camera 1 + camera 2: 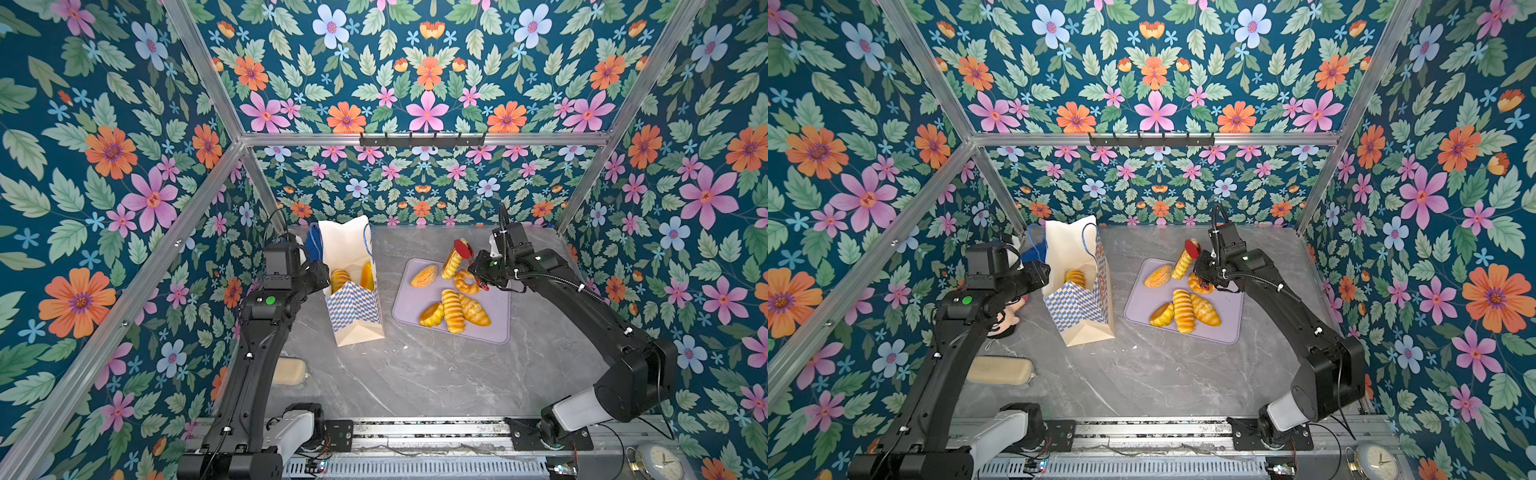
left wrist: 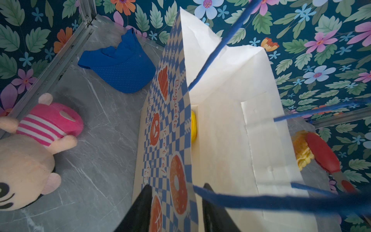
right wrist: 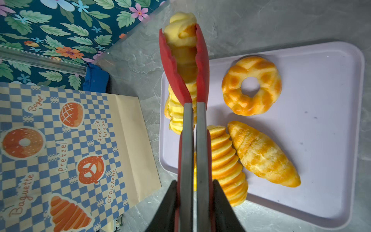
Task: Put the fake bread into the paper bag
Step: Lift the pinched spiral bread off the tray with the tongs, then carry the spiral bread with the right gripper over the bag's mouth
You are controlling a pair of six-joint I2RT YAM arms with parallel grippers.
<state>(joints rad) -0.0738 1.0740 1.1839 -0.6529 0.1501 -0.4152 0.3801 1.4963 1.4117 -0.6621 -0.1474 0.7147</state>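
The paper bag (image 3: pixel 60 140) carries the only readable lettering, orange handwriting on its blue-and-cream checker. On the face just beside the right jaws it reads "Bagel" next to a scored round loaf, "french bread", "Pretzel" next to a pretzel drawing, "croissant" next to a croissant drawing, and "Baguette". On the wall running between the left jaws, "Baguette" and "Pretzel" can be read; the smaller words there are too skewed to read.

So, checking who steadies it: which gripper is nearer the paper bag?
Left. The left gripper straddles the paper bag at its rim; the right gripper, shut on red tongs holding a roll, is apart, by the tray.
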